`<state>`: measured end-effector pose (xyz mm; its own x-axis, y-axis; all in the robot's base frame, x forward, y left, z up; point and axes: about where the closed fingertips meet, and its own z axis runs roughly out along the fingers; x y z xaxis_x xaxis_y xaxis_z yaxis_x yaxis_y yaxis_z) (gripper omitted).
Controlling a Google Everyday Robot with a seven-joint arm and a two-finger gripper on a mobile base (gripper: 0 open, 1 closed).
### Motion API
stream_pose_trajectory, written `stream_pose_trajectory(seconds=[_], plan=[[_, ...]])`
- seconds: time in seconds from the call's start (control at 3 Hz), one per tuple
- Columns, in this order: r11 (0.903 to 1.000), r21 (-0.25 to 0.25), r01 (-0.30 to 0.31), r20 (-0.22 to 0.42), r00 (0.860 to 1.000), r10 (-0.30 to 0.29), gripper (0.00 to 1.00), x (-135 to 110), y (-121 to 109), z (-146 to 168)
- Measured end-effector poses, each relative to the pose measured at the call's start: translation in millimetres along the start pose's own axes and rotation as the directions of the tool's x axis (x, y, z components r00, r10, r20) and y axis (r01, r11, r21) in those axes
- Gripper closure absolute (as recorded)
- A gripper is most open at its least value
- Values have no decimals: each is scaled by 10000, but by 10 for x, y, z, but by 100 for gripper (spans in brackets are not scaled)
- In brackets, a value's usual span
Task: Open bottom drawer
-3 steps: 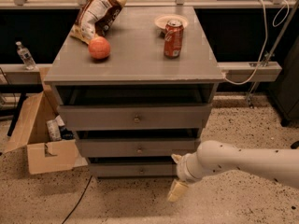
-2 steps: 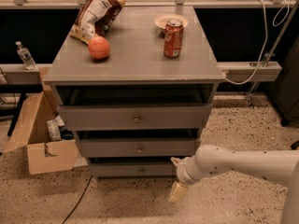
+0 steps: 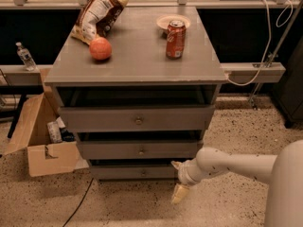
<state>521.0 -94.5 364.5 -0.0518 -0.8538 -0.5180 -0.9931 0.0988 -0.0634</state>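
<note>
The bottom drawer is the slimmest grey front, lowest of three in the grey cabinet, with a small round knob at its centre. Its front sits about flush with the cabinet. My gripper is at the drawer's right end, just in front of the cabinet near the floor. Its cream fingers are spread, one by the drawer's right edge and one lower, over the floor. It holds nothing and is right of the knob, not on it.
On the cabinet top are an orange ball, a red soda can, a snack bag and a small plate. An open cardboard box stands at the left. A cable lies on the speckled floor.
The gripper stays by the bottom drawer's right end. The rear of the arm has come further into view at the lower right. The drawer has not moved.
</note>
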Motion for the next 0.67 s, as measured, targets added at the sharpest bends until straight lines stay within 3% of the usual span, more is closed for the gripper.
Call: stream_pose_trajectory(seconds=[0.33, 0.67], plan=[[9986, -27, 535, 31, 9986, -535, 0, 111, 2, 150], [9904, -300, 1348, 88, 9909, -1346, 0, 285, -3, 390]])
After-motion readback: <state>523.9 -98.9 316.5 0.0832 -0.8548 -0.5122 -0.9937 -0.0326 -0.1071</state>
